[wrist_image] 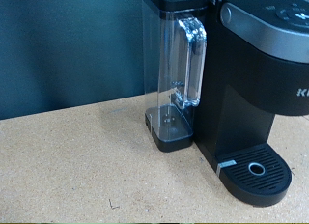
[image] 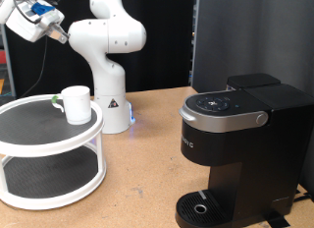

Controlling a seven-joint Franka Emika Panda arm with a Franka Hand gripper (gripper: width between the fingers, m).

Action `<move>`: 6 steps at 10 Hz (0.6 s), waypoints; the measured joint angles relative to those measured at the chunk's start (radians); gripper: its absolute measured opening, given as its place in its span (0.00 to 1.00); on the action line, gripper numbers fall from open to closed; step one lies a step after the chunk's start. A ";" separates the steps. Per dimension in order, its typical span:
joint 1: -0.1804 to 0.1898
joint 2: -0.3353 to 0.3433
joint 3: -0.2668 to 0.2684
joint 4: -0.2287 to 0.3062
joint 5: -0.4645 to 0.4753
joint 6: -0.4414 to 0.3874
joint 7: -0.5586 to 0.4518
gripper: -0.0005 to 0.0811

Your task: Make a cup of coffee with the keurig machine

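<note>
- The gripper [image: 57, 33] is up in the exterior view's top left corner, high over the white tiered stand [image: 39, 149]. The fingers are together. Nothing visible between them, and the wrist view doesn't show the fingers at all.
- Nearest task thing is the cup [image: 77, 103], sitting upright on the stand's top shelf, below the gripper and a bit to the right. Well apart from it.
- The machine [image: 235, 149] is over on the exterior view's right, lid down, drip tray [wrist_image: 253, 172] with nothing on it. Clear water tank [wrist_image: 177, 70] on its side in the wrist view.
- My take: the cup looks untouched, so this reads as the reach for it. Doing that well probably means coming straight down and pinching the rim wall away from the handle, though the shelf's low edge leaves a side approach open too.
- Writing: a "K" on the machine's front at the wrist view's edge, the rest cut off. Lettering in the exterior view is too small to read. Warning triangle on the arm's base [image: 110, 98].
</note>
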 joint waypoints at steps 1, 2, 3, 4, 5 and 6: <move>0.001 0.010 0.001 0.006 -0.001 0.004 0.003 0.02; 0.004 0.021 0.000 0.013 -0.001 0.005 0.002 0.02; 0.009 0.029 -0.002 0.023 -0.001 0.004 0.002 0.02; 0.013 0.037 -0.004 0.034 0.000 0.004 0.002 0.02; 0.017 0.045 -0.004 0.042 0.000 0.001 0.002 0.02; 0.022 0.053 -0.005 0.050 0.000 -0.003 0.002 0.02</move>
